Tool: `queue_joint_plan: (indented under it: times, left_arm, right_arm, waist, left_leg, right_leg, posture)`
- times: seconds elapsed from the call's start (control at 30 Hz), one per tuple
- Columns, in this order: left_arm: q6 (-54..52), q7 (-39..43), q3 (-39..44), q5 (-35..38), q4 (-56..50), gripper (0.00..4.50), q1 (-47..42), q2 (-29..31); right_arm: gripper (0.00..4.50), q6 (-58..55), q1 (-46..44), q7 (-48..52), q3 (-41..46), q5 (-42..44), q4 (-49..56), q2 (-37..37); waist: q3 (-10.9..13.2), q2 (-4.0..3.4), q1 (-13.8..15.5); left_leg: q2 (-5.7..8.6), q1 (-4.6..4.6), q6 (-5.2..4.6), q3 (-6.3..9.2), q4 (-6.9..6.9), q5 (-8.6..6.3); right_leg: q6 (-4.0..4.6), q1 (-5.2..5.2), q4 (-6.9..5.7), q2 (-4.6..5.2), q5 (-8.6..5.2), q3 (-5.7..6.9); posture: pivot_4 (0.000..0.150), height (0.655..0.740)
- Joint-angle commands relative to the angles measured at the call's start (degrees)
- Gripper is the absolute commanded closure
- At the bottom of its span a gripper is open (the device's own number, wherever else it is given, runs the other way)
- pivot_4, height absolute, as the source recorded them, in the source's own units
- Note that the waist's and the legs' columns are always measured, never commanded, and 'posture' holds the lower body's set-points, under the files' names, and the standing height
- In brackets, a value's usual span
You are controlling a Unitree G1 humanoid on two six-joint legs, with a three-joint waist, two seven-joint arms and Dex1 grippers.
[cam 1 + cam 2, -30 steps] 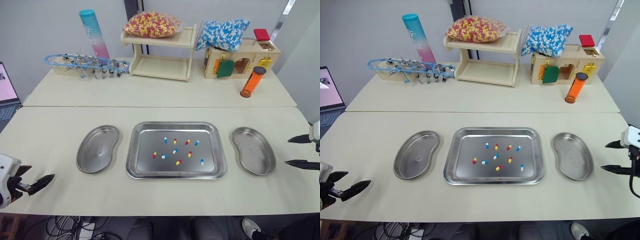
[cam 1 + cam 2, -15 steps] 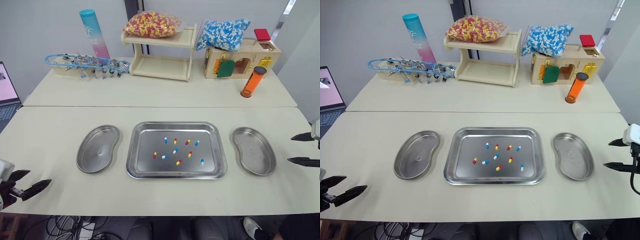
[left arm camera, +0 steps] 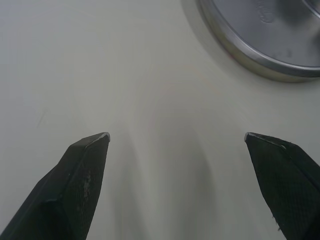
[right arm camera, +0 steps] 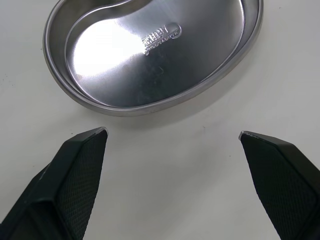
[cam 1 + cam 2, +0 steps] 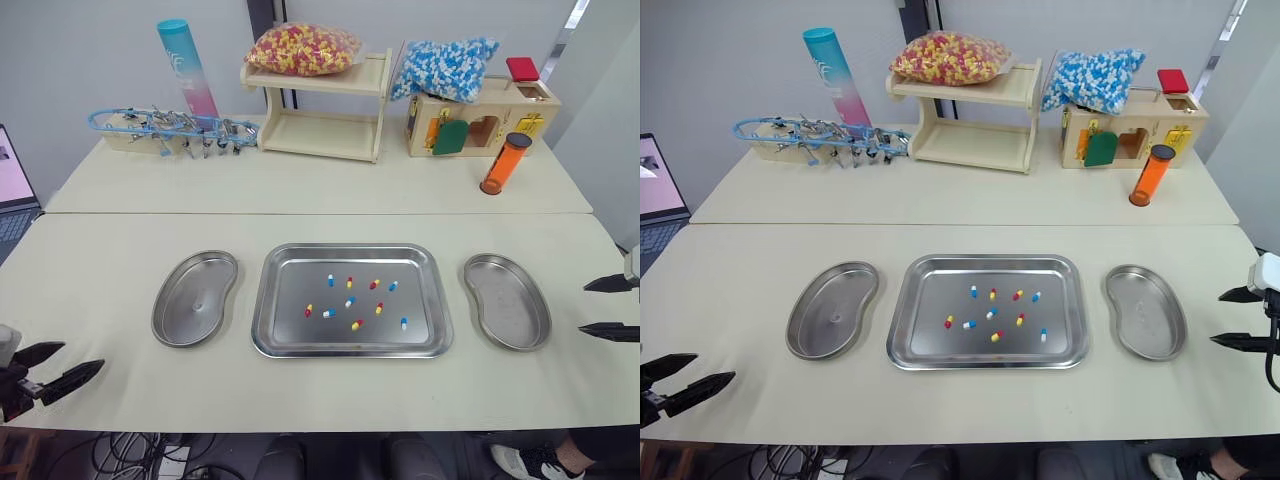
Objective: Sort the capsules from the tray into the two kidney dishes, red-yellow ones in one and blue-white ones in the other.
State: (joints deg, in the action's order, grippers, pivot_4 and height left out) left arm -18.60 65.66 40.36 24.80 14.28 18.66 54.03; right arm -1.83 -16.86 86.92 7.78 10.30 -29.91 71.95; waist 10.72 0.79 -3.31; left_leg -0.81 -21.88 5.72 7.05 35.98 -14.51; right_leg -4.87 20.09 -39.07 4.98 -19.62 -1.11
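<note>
Presently found left pincer [image 5: 82,356] spread wide, pinching nothing, over bare counter [image 5: 100,260] near its front edge. Located left kidney dish [image 5: 195,300] ahead of that pincer and inward, toward the other arm, well apart from the fingertips; in the left wrist view, caught a curve of the dish rim beyond the parted fingers [image 3: 80,190]. Found right pincer [image 5: 583,308] likewise spread, gripping nothing, at the counter's right end. Located right kidney dish [image 5: 507,300] just inward of that pincer, near but not touching; checked in the right wrist view, dish rim straight ahead of the two parted fingertips, with a strip of bare counter between. Logged both dishes as empty. Located tray [image 5: 350,250] between the two dishes, so roughly midway between the pincers and well apart from each. Counted ten capsules loose on the tray floor: five red-yellow capsules [image 5: 356,324] and five blue-white capsules [image 5: 330,281], intermixed, lying singly. Far beyond both pincers, along the back of the counter, noted a wooden shelf [image 5: 320,125] carrying a bag of red-yellow capsules [image 5: 303,48], a wooden box [image 5: 500,120] with a bag of blue-white capsules [image 5: 445,65] on it, an orange tube [image 5: 503,163], a teal-and-pink tube [image 5: 187,68] and a rack of metal instruments [image 5: 170,128].
</note>
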Motion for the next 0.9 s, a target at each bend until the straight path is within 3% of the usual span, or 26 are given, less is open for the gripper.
queue_joint_plan:
  times: [0.03,0.4,0.63,0.9]
  left_arm:
    - [-2.02,0.75,0.84,1.93,-3.54,0.0,0.29,0.61]
    - [-3.42,0.19,1.06,3.75,-1.14,0.0,-3.46,-0.28]
    - [-3.48,2.72,-2.95,3.04,1.46,0.0,-6.11,1.33]
    - [-3.91,1.66,-3.99,3.34,-0.75,0.0,-9.58,1.96]
  right_arm:
    - [0.03,0.58,-0.34,-0.36,2.12,0.62,1.27,1.84]
    - [0.03,-1.93,4.19,0.13,5.92,3.94,7.48,1.67]
    - [0.03,-6.25,15.25,-1.01,14.5,9.85,23.33,-0.98]
    - [0.03,-8.83,21.84,-3.44,19.33,15.72,38.58,-6.69]
  waist:
    - [0.0,0.0,0.01]
    - [0.0,-0.01,-0.1]
    - [-0.01,-0.01,0.11]
    - [-0.02,0.01,0.23]
  left_leg:
    - [0.0,0.0,0.0,0.0,0.0,0.0]
    - [0.0,0.0,0.0,0.0,0.0,0.0]
    - [0.0,-0.02,0.0,0.02,0.01,0.0]
    - [0.0,-0.01,0.0,0.05,0.01,0.0]
  right_leg:
    - [0.0,0.0,0.0,0.0,0.0,0.0]
    - [0.0,0.0,0.0,0.0,0.0,-0.01]
    - [0.0,-0.02,0.0,0.0,0.0,0.01]
    - [0.0,-0.04,0.01,0.0,0.0,0.04]
  posture:
    - [0.15,0.74]
    - [0.15,0.74]
    - [0.15,0.74]
    - [0.15,0.74]
